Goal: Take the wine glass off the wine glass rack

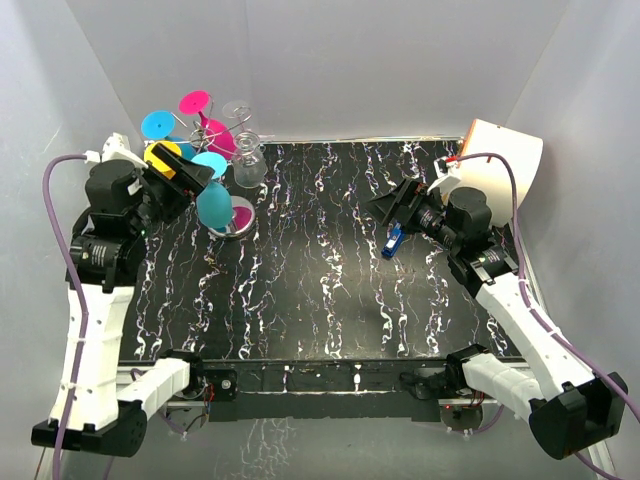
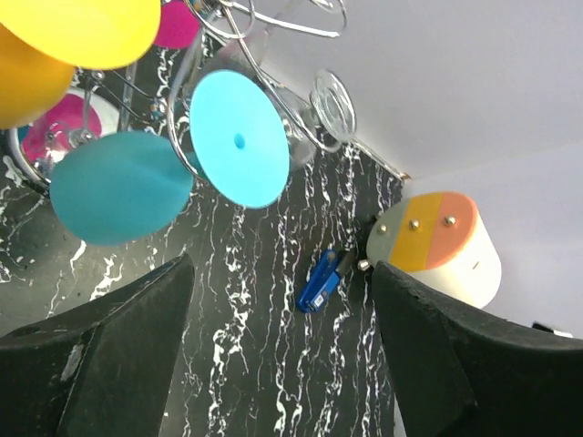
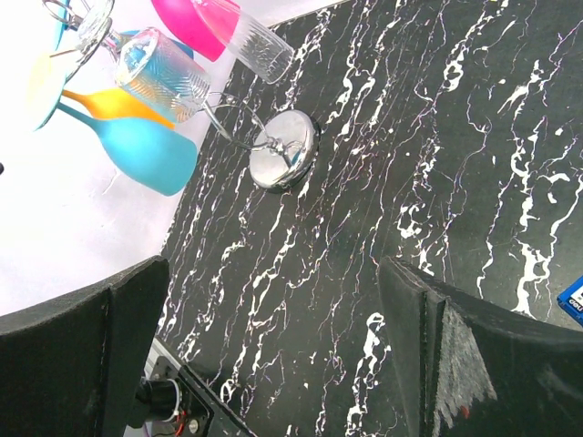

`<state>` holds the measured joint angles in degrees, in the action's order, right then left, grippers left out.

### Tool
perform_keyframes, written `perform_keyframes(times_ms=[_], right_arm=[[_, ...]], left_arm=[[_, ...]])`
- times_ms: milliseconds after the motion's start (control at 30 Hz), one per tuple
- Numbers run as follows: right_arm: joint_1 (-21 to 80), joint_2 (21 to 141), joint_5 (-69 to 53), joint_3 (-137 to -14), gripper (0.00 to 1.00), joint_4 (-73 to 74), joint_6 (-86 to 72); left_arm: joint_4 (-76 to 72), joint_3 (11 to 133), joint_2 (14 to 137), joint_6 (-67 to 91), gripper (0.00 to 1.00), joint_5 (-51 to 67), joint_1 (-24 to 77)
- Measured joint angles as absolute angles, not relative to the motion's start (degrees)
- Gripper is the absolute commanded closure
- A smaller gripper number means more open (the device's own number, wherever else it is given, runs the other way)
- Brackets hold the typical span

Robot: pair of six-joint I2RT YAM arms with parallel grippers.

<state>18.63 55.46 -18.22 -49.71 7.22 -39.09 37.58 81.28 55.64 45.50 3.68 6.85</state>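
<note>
Black, white-veined marble tabletop (image 1: pixel 330 290) between white walls: at its far left corner stands the thin silver wire wine glass rack (image 1: pixel 238 218), coloured and clear glasses hanging bowl-down from its hooks. My left arm rises folded beside it, left gripper (image 1: pixel 190 178) spread wide and empty, right beside the opaque cyan stemmed wine glass (image 1: pixel 214 204) on the rack. My right gripper (image 1: pixel 398 207), fingers even wider, hovers low at far right, well apart
</note>
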Motion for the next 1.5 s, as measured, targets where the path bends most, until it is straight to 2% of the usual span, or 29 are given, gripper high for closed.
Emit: perform_keyframes(times_ms=[233, 367, 567, 733, 833, 1133, 1367, 1500], right_arm=[[18.74, 56.47, -19.51, -48.97, 0.02, 5.06, -42.04], [21.41, 62.39, -19.75, -50.94, 0.02, 3.2, -47.64], [33.8, 73.23, -16.23, -58.08, 0.11, -1.83, -56.49], [45.84, 83.72, -10.59, -68.66, 0.18, -8.49, -62.59], [49.58, 89.78, -8.38, -74.22, 0.24, -11.88, -66.26], [52.14, 100.84, -0.97, -82.41, 0.32, -17.82, -72.75], [52.14, 105.56, 3.11, -87.59, 0.46, -19.18, -75.11], [52.14, 107.31, 4.89, -89.82, 0.5, -19.29, -76.6]], left_arm=[[38.22, 86.72, 62.08, 46.52, 0.26, 0.32, 6.85], [38.48, 86.0, 61.49, 46.54, 0.2, -0.97, 6.85], [40.1, 85.78, 58.65, 44.84, 0.13, -4.8, 6.85], [42.46, 85.78, 55.33, 41.74, 0.1, -8.43, 6.85], [44.29, 86.19, 53.43, 39.88, 0.09, -10.17, 6.85], [47.55, 87.22, 50.65, 37.12, 0.07, -11.35, 6.85], [48.16, 87.13, 50.0, 36.53, 0.06, -11.16, 6.85], [48.38, 87.15, 49.98, 35.94, 0.06, -11.14, 6.85]])
